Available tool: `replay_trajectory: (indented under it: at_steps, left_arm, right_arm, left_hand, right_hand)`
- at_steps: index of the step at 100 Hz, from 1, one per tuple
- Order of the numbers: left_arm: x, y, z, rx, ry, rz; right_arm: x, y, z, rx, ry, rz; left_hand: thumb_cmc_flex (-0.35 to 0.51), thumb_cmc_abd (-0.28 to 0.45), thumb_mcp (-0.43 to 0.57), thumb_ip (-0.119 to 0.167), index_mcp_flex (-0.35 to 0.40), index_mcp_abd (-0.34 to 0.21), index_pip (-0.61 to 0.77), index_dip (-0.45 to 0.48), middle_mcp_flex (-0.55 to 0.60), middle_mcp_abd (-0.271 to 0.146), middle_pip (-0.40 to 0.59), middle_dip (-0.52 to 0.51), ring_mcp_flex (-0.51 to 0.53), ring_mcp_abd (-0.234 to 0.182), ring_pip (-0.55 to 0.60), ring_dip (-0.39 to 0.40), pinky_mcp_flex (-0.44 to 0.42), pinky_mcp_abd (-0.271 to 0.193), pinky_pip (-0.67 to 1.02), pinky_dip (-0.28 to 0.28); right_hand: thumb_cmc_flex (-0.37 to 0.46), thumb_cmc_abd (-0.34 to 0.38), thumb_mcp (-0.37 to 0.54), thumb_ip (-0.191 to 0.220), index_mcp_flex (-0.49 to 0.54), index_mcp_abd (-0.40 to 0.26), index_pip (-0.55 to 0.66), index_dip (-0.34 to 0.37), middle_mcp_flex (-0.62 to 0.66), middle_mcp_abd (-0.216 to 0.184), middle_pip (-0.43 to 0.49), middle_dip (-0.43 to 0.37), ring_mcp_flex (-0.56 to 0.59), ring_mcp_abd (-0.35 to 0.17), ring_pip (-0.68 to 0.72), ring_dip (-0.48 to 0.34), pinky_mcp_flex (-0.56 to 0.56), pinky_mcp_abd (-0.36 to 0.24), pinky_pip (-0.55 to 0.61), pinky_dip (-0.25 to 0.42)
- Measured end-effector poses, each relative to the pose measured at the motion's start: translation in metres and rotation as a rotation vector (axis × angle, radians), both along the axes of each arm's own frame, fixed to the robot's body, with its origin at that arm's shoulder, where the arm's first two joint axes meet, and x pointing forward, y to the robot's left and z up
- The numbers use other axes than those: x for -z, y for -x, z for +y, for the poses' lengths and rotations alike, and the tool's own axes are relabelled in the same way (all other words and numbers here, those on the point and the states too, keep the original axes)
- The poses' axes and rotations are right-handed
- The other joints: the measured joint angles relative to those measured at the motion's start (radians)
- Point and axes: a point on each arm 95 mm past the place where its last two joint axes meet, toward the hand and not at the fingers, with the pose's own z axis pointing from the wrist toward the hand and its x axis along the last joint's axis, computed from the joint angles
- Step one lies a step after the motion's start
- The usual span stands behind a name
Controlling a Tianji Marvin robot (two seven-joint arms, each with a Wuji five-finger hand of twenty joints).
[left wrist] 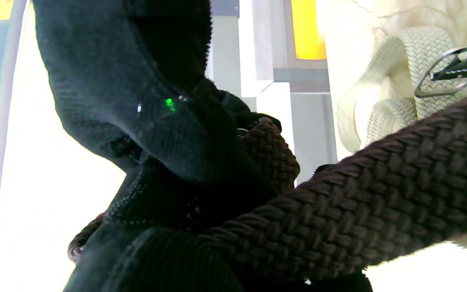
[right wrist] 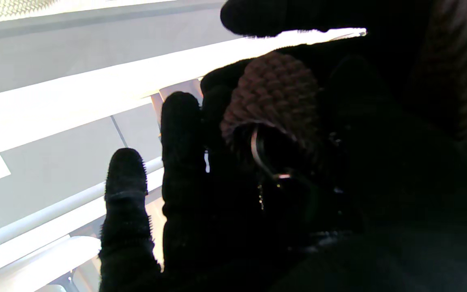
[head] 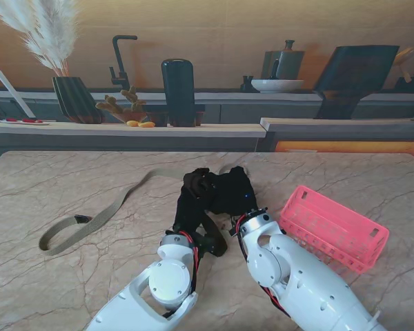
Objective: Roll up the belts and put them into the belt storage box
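Note:
Both black-gloved hands meet at the middle of the table, the left hand [head: 192, 196] and the right hand [head: 233, 192] pressed together around a dark brown braided belt [head: 214, 239]. A loop of that belt hangs out toward me between the wrists. The left wrist view shows the dark belt [left wrist: 359, 202] stretched across close to the camera. In the right wrist view its rolled end [right wrist: 274, 93] with a metal ring sits against the palm, beside the gloved fingers [right wrist: 181, 142]. A beige woven belt [head: 90, 222] lies unrolled on the table to the left. The pink storage box [head: 334, 227] lies to the right, holding nothing I can see.
The marble table [head: 69, 283] ends at a far edge, with a counter behind carrying a vase, a faucet, a dark cylinder and a bowl. The beige belt's coiled end [left wrist: 399, 81] and buckle show in the left wrist view.

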Motion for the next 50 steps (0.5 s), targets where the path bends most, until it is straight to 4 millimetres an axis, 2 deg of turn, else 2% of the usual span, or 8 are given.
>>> replay_trajectory:
  at_steps: [6,10,16,21,33,38,48,50]
  left_arm:
    - [-0.002,0.002,0.0,0.002,0.016,0.002]
    - [-0.003,0.002,0.0,0.004,0.028,0.006]
    - [-0.004,0.002,0.001,0.016,0.065,0.025]
    - [-0.004,0.003,0.001,0.036,0.102,0.047]
    - [-0.006,0.003,0.002,0.091,0.122,0.069]
    - [-0.007,0.003,0.003,0.117,0.123,0.078]
    - [-0.008,0.002,0.004,0.168,0.146,0.109]
    - [-0.008,0.001,0.005,0.175,0.149,0.117]
  right_arm:
    - [-0.002,0.004,-0.002,0.003,-0.005,0.022]
    - [-0.004,0.007,-0.004,0.002,-0.003,0.05]
    - [-0.007,0.013,-0.009,-0.003,0.006,0.102]
    - [-0.009,0.019,-0.015,-0.008,0.018,0.142]
    - [-0.011,0.031,-0.032,-0.001,0.024,0.175]
    - [-0.01,0.035,-0.041,0.006,0.022,0.175]
    - [-0.01,0.04,-0.057,0.01,0.028,0.165]
    - [-0.01,0.041,-0.06,0.009,0.031,0.159]
  left_hand:
    - [0.008,-0.02,0.026,-0.003,0.027,0.0,0.031,0.005,0.038,-0.004,-0.002,0.028,0.048,0.0,0.032,0.0,0.037,0.001,0.007,0.0]
    - [0.009,-0.046,0.059,-0.005,0.046,0.0,0.046,0.016,0.062,-0.004,-0.007,0.052,0.077,0.002,0.042,0.001,0.06,0.003,0.016,0.0]
    - [0.034,-0.074,0.095,-0.008,0.066,-0.012,0.063,0.022,0.076,-0.003,-0.018,0.087,0.093,0.02,0.045,0.011,0.088,0.012,0.028,0.0]
    - [0.054,-0.101,0.115,-0.009,0.083,-0.013,0.071,0.027,0.093,-0.005,-0.021,0.125,0.096,0.034,0.045,0.018,0.114,0.019,0.039,0.0]
    - [0.07,-0.111,0.127,-0.01,0.098,-0.013,0.072,0.027,0.14,-0.028,-0.037,0.172,0.133,0.037,0.044,0.041,0.145,0.046,0.044,0.0]
    - [0.07,-0.112,0.127,-0.021,0.106,-0.014,0.072,0.027,0.151,-0.029,-0.041,0.182,0.172,0.058,0.096,0.08,0.15,0.055,0.049,0.0]
    - [0.07,-0.108,0.104,-0.021,0.148,-0.019,0.072,0.031,0.18,-0.025,-0.046,0.248,0.193,0.075,0.11,0.109,0.155,0.093,0.078,0.001]
    - [0.07,-0.089,0.101,-0.017,0.153,-0.02,0.072,0.041,0.202,-0.003,-0.041,0.274,0.197,0.082,0.119,0.119,0.161,0.098,0.093,0.004]
  right_hand:
    - [-0.008,0.004,0.0,0.0,-0.04,0.0,-0.023,0.021,-0.048,0.0,0.0,0.012,-0.032,-0.003,-0.029,-0.002,-0.004,0.0,0.0,-0.009]
    - [-0.009,0.01,0.001,0.002,-0.066,0.0,-0.063,0.067,-0.084,0.001,0.001,0.033,-0.059,-0.004,-0.044,-0.002,-0.006,0.0,0.0,-0.009]
    - [-0.051,0.045,0.03,0.08,-0.101,0.015,-0.22,0.206,-0.164,0.008,-0.005,0.051,-0.102,-0.003,-0.086,-0.005,-0.019,-0.001,0.0,-0.009]
    - [-0.094,0.064,0.035,0.127,-0.157,0.023,-0.296,0.279,-0.233,0.01,-0.012,0.056,-0.146,-0.003,-0.113,-0.014,-0.031,-0.002,-0.018,-0.009]
    - [-0.117,0.081,0.011,0.134,-0.256,-0.026,-0.41,0.309,-0.371,0.009,-0.037,0.058,-0.216,0.002,-0.18,-0.029,-0.048,-0.015,-0.059,-0.006]
    - [-0.128,0.081,0.0,0.134,-0.284,-0.073,-0.444,0.315,-0.455,0.06,-0.137,0.04,-0.231,0.005,-0.203,-0.038,-0.055,-0.016,-0.074,0.009]
    - [-0.142,0.132,-0.041,0.134,-0.312,-0.142,-0.496,0.32,-0.526,0.078,-0.207,0.029,-0.245,0.007,-0.228,-0.042,-0.055,-0.027,-0.096,0.034]
    - [-0.137,0.132,-0.044,0.134,-0.313,-0.143,-0.496,0.321,-0.534,0.078,-0.215,0.029,-0.257,0.007,-0.239,-0.046,-0.055,-0.028,-0.1,0.036]
